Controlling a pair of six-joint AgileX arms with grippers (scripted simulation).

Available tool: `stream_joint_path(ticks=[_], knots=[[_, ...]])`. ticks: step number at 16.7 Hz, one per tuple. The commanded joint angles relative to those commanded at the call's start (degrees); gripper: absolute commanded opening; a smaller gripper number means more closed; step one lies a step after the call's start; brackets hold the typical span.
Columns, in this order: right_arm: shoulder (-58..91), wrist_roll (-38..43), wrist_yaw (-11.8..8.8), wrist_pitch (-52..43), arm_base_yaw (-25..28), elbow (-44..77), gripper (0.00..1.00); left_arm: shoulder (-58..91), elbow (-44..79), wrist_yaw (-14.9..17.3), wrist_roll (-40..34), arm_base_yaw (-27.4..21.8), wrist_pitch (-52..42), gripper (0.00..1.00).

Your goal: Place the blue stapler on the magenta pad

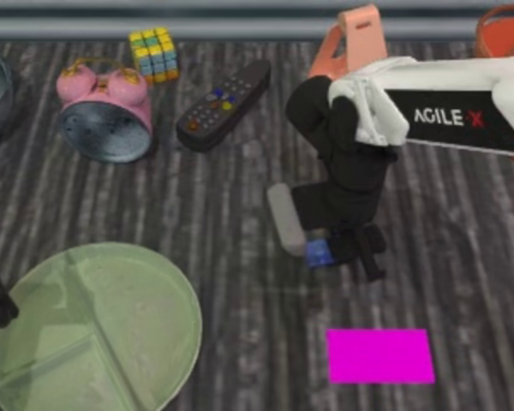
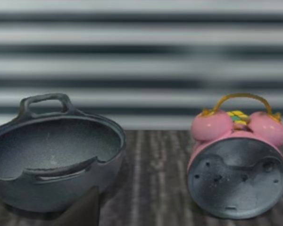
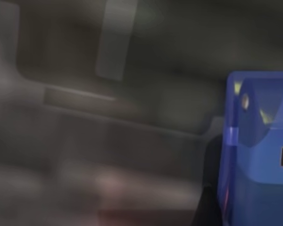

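My right gripper (image 1: 338, 244), on the white AgileX arm reaching in from the top view's right, sits low over the dark striped table (image 1: 231, 223), right of centre. The small blue stapler (image 1: 319, 253) shows only as a blue patch beneath it; whether my fingers are clenched on it I cannot tell. In the right wrist view the stapler (image 3: 257, 150) fills one side, very close. The flat bright magenta pad (image 1: 379, 356) lies near the front edge, apart from the stapler. My left arm is parked at the left edge. Also present: pale green divided plate (image 1: 34, 291), pink alarm clock (image 1: 105, 111), dark remote control (image 1: 224, 104), multicoloured puzzle cube (image 1: 153, 54), dark grey two-handled pot (image 2: 52, 150).
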Motion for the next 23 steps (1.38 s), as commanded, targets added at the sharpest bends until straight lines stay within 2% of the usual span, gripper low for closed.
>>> stream_joint_path(ticks=[3,10,16,19,23], knots=[[-0.6,-0.1,0.0,-2.3,0.0,2.1,0.00,0.0,0.0,0.0,0.0,0.0,0.0,1.00],[-5.2,-0.3,-0.1,-18.7,0.5,13.2,0.00,0.0,0.0,0.0,0.0,0.0,0.0,1.00],[-5.6,0.0,-0.1,-19.3,0.3,13.6,0.00,0.0,0.0,0.0,0.0,0.0,0.0,1.00],[-9.5,2.9,-0.2,-18.3,1.2,9.6,0.00,0.0,0.0,0.0,0.0,0.0,0.0,1.00],[-19.4,10.1,-0.5,-16.0,4.1,-3.6,0.00,0.0,0.0,0.0,0.0,0.0,0.0,1.00]])
